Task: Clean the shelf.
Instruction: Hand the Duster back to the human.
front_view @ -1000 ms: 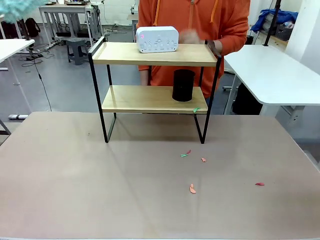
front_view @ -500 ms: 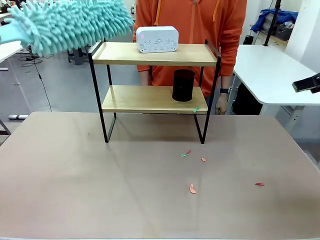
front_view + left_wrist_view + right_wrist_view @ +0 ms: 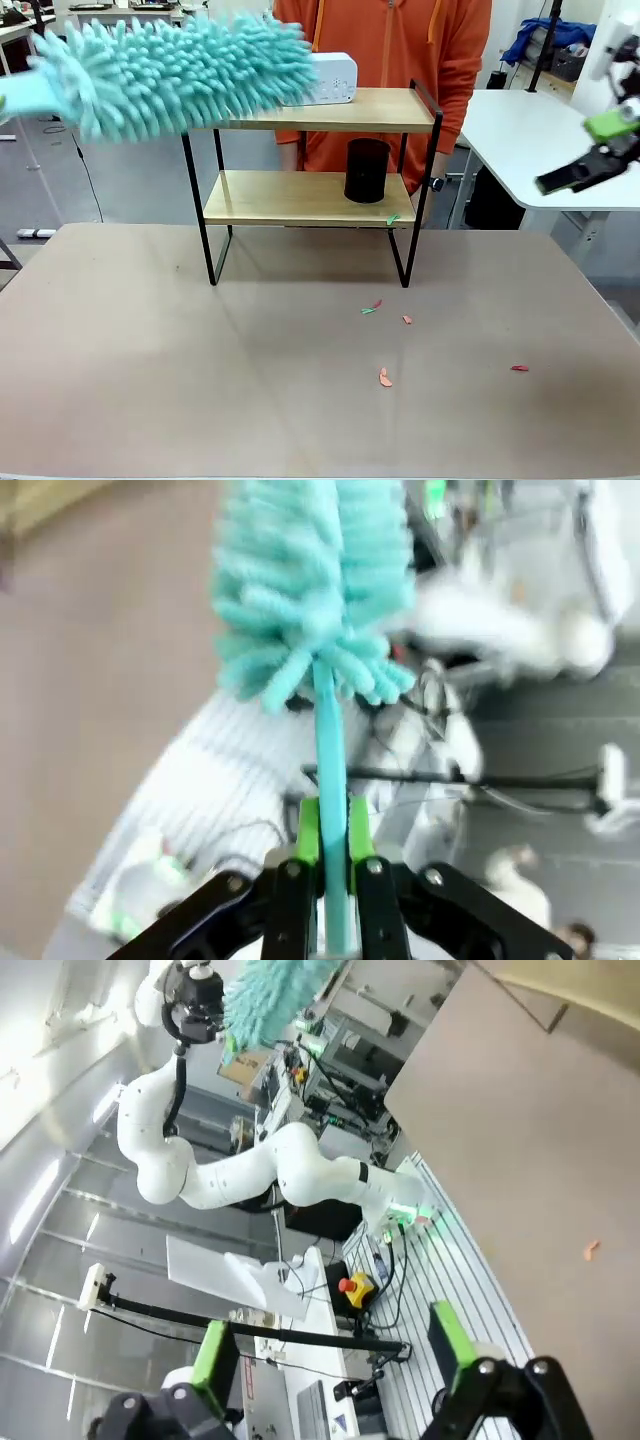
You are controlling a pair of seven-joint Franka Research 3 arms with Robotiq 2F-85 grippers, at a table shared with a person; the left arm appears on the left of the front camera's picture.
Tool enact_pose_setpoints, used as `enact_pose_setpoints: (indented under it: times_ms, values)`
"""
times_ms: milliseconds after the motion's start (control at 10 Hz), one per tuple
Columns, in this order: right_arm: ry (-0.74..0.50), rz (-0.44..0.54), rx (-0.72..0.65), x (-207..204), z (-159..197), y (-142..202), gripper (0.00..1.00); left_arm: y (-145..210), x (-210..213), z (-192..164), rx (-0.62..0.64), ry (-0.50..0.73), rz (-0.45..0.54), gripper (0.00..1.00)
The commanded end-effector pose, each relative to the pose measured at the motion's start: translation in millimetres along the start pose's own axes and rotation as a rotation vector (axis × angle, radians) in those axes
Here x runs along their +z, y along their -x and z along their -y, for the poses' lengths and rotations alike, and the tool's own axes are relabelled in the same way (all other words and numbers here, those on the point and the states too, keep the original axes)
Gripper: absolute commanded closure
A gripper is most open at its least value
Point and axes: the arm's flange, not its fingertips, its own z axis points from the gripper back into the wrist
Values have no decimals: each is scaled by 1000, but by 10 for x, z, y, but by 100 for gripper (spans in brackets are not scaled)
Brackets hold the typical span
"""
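The left gripper is clamped on the thin handle of a turquoise duster, whose fluffy head reaches ahead of it over the left end of the shelf's top board. The right gripper hangs with fingers spread wide and empty, off to the shelf's right.

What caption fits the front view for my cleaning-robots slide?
Fluffy turquoise microfibre duster at the top board of a two-tier wooden shelf with a black metal frame; open right gripper waits aside.
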Motion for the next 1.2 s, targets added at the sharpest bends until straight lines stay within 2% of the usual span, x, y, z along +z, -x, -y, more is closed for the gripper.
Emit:
enact_pose_setpoints:
  times_ms: [0, 200, 500, 800, 1100]
  values:
    - [-30, -85, 45, -221, 100, -473, 0, -65, -145, 153, -137, 33, -199, 88]
    - [-67, -139, 41, -592, 225, -708, 0, -221, -418, 333, -249, 65, -331, 88]
    - [-151, -145, 51, -913, 96, -822, 0, -487, -823, 401, -292, 84, -456, 88]
    - [-219, -255, 58, -1253, -33, -691, 0, -673, -1023, 419, -303, 123, -457, 88]
    - [-190, -352, 83, -1473, -157, -457, 0, -786, -1083, 448, -296, 166, -410, 88]
